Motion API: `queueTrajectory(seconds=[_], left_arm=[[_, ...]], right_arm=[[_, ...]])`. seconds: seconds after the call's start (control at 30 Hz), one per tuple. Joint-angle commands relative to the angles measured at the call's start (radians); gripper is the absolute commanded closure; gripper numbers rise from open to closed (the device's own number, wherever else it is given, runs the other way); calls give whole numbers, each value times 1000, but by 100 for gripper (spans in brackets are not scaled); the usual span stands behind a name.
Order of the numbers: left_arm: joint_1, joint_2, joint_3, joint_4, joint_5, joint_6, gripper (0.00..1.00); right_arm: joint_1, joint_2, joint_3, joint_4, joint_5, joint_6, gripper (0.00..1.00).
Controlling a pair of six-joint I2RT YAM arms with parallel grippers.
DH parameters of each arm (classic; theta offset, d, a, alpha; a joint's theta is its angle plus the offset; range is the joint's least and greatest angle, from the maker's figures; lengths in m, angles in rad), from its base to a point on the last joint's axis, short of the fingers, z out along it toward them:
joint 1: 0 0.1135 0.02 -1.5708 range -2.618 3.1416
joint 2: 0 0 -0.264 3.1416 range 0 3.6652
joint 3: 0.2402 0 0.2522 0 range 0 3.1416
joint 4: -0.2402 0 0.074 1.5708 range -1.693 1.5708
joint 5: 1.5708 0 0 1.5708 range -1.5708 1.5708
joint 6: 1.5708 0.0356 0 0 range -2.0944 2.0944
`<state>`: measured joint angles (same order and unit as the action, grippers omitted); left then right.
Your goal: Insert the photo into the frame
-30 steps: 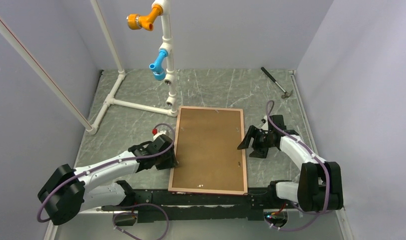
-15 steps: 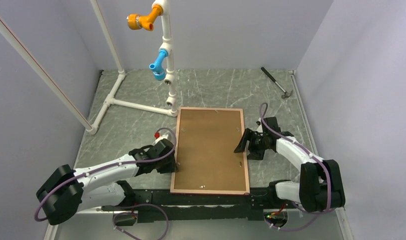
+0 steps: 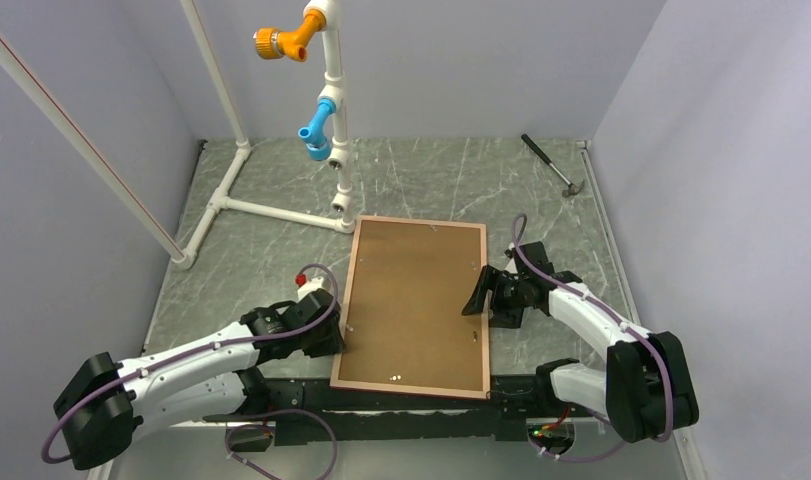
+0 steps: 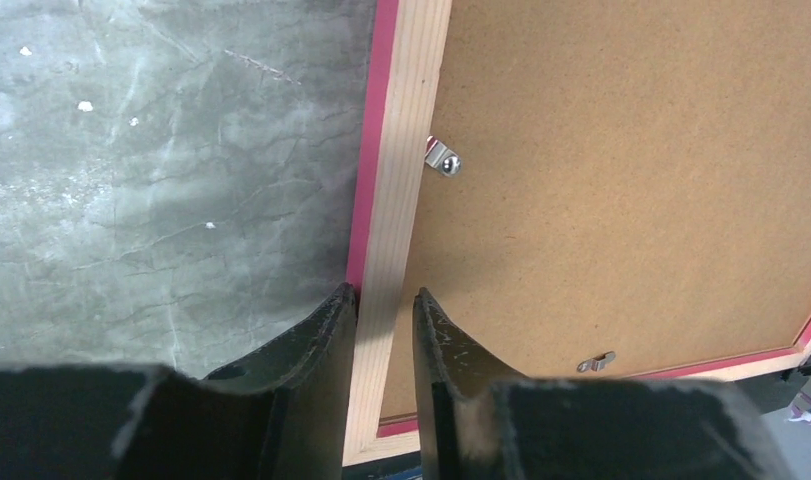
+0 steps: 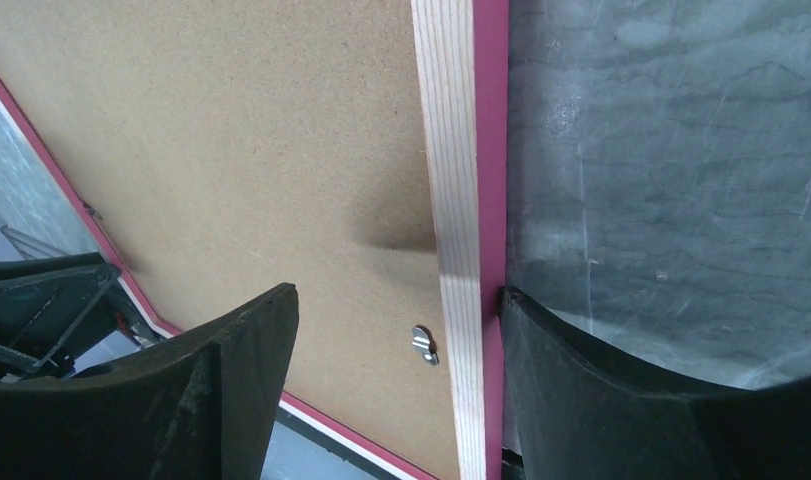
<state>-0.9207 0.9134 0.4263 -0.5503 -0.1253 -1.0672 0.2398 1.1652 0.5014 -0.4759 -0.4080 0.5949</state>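
The frame [image 3: 421, 222] lies face down on the grey table, its pale wood back up and a brown backing panel [image 3: 413, 300] filling it. The photo is hidden. My left gripper [image 3: 339, 335] is shut on the frame's left rail [image 4: 406, 150], one finger against the pink outer edge and the other on the inner side [image 4: 384, 297]. My right gripper [image 3: 481, 295] stands open astride the right rail [image 5: 451, 150]. Its outer finger [image 5: 541, 330] touches the pink edge, while the other hangs well apart over the backing panel [image 5: 398, 292].
A white pipe stand [image 3: 336, 130] with orange and blue fittings rises just behind the frame's far left corner. A hammer [image 3: 551, 165] lies at the back right. Small metal turn clips [image 4: 442, 158] [image 5: 425, 343] sit along the backing panel's edge. Walls close in on both sides.
My left gripper has closed on the left rail and drawn nearer and left. The frame's near end has swung left with it. My right gripper has followed the right rail leftward.
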Motion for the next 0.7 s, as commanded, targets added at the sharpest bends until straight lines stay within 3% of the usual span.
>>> queueTrajectory(seconds=[0.0,0.4,0.57,0.67], left_arm=[[-13,-16,4,45,46,-35,72],[-110,-34,-6,50,51,-94,97],[-161,-8,-14,62,42,-130,97],[-178,16,-4,53,28,-138,87]], right_arm=[[33,16,4,43,-82,52,26],[33,-6,82,-69,-2,-13,25],[32,-13,78,-58,-8,-2,25],[33,1,74,-44,-8,-3,25]])
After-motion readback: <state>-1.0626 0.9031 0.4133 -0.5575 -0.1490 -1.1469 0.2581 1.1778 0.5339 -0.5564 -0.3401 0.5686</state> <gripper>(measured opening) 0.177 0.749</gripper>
